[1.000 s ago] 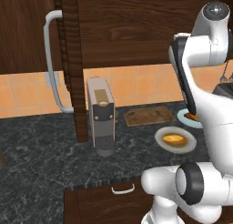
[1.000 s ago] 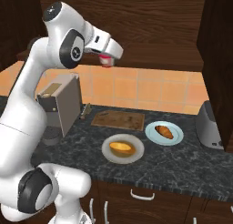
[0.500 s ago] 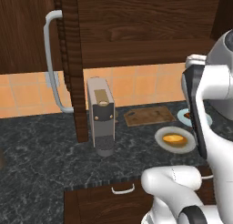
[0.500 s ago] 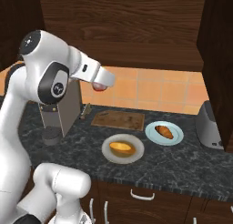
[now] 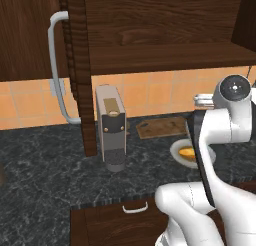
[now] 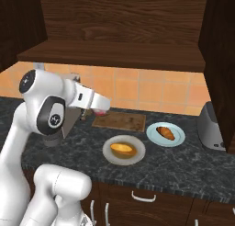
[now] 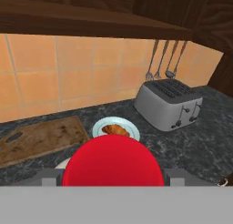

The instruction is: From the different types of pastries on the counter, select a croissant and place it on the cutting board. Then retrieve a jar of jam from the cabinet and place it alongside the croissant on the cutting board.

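Nearest on the dark grey-black marbled stone bench (image 6: 183, 163) stands a pale round plate (image 6: 124, 150) carrying the rounder golden-yellow pastry (image 6: 121, 149). Just right of it and slightly farther, a light blue plate (image 6: 165, 134) carries the small elongated brown-orange croissant (image 6: 165, 132); the croissant is on its plate, not on the board.

The two-finger gripper (image 6: 100, 113) hangs above the bench, left of the pale plate and over the near left part of the board. Its fingers are closed on the tiny jar of jam with a red lid (image 7: 113, 161), which is held in the air; the red lid occupies the lower middle of the hand view.

Beyond the plates lies the thin flat rectangular brown wooden cutting board (image 6: 119, 121), bare on top. At the right end of the bench stands a grey metal toaster (image 6: 211, 127). At the left, a tall grey coffee machine (image 5: 112, 128) stands on the bench.

Overhead, the dark brown wood-grain wall cabinet (image 6: 114, 32) stands open, its door edge-on with the long curved grey bar handle (image 5: 59, 70).
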Robot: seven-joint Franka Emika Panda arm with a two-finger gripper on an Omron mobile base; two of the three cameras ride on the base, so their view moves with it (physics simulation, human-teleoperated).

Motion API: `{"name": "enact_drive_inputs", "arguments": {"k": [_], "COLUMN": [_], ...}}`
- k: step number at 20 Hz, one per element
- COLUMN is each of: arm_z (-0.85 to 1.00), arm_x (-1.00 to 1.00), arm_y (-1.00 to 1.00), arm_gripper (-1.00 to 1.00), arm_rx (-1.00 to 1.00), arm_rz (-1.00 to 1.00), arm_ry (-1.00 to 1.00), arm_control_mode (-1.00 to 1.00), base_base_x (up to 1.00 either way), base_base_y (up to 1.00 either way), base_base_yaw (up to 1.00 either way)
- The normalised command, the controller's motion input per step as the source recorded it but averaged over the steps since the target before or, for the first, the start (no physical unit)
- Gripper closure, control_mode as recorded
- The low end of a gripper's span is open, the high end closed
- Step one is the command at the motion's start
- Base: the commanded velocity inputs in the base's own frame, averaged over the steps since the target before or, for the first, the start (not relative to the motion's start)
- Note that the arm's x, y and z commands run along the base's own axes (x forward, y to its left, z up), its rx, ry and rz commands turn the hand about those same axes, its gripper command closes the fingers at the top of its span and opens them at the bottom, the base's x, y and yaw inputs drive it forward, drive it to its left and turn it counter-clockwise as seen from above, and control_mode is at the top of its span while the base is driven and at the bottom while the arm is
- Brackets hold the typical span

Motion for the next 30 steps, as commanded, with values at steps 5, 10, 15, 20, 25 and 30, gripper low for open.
{"name": "enact_drive_inputs", "arguments": {"k": [5, 10, 15, 20, 25, 30], "arm_z": [-0.52, -0.52, -0.27, 0.00, -0.10, -0.27], "arm_x": [0.05, 0.05, 0.00, 0.09, 0.40, 0.64], "arm_y": [0.00, 0.00, 0.00, 0.10, 0.21, 0.08], "arm_gripper": [1.00, 1.00, 1.00, 1.00, 1.00, 1.00], "arm_rx": [0.00, -0.02, 0.01, 0.00, 0.00, 0.00], "arm_rz": [-0.03, 0.00, 0.00, 0.00, 0.01, 0.08], "arm_ry": [0.06, -0.01, 0.00, 0.00, 0.00, 0.00], "arm_control_mode": [-1.00, -1.00, -1.00, -1.00, -1.00, -1.00], "base_base_x": [0.00, 0.00, 0.00, 0.00, 0.00, 0.00], "base_base_y": [0.00, 0.00, 0.00, 0.00, 0.00, 0.00], "base_base_yaw": [0.00, 0.00, 0.00, 0.00, 0.00, 0.00]}}
